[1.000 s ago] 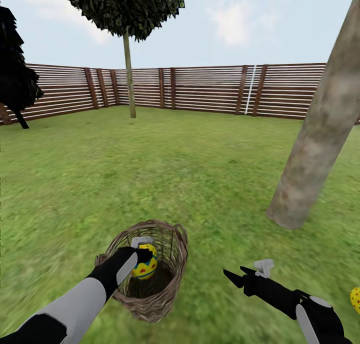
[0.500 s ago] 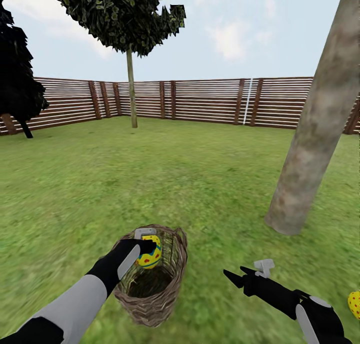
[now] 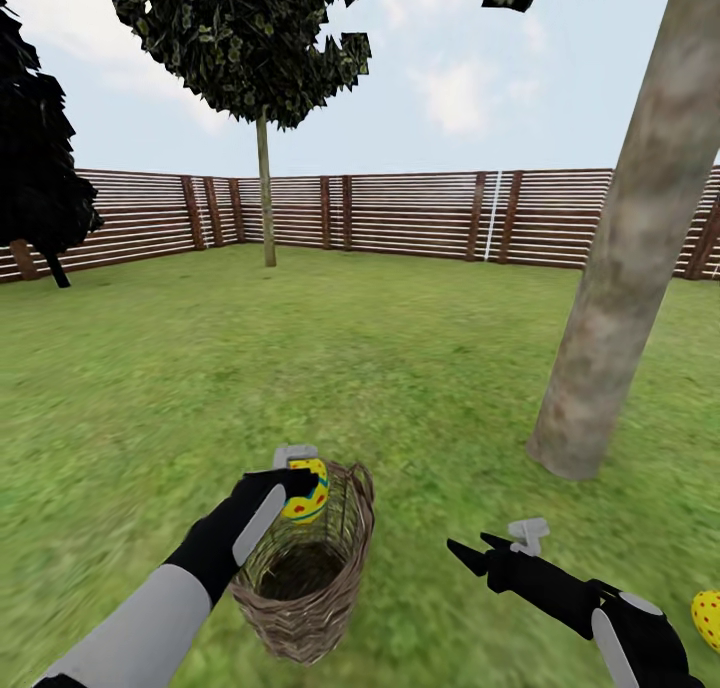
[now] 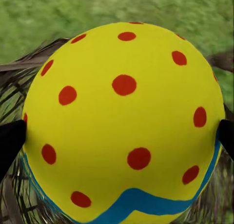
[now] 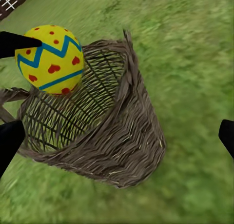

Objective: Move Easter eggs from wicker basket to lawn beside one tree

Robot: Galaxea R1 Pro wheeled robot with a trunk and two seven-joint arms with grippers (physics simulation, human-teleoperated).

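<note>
I have one Easter egg (image 3: pixel 306 495) pinched in my left end effector (image 3: pixel 300 480), low and a little left of centre in the head frame, held at the rim of the wicker basket (image 3: pixel 310 578) over its far-left edge. In the left wrist frame the egg (image 4: pixel 124 121) takes up nearly everything, yellow with red dots and a blue-green zigzag low down, with a dark fingertip (image 4: pixel 9 138) pressed on each flank. The right wrist frame shows the same egg (image 5: pixel 49 59) sitting above the basket's (image 5: pixel 112 146) woven wall, a dark fingertip (image 5: pixel 17 42) touching its side.

I see no egg in the part of the basket's dark interior that shows; I cannot see its whole floor. The basket leans on the lawn (image 3: pixel 300 368), its mouth tipped toward me.

A second egg (image 3: pixel 707 618) lies on the grass at the lower right edge of the head frame, partly cut off.

My right end effector (image 3: pixel 470 550) hangs at lower right, its two dark fingers spread and holding nothing, apart from the basket.

The thick mottled tree (image 3: pixel 620 268) rises at the right, its base on the grass up and right of the basket with open grass between. The middle of the frame is bare lawn back to the brown slatted fence (image 3: pixel 420 213). A thin-trunked tree (image 3: pixel 265 188) stands by the fence at upper left, and a dark bushy tree (image 3: pixel 40 168) at the far left edge.
</note>
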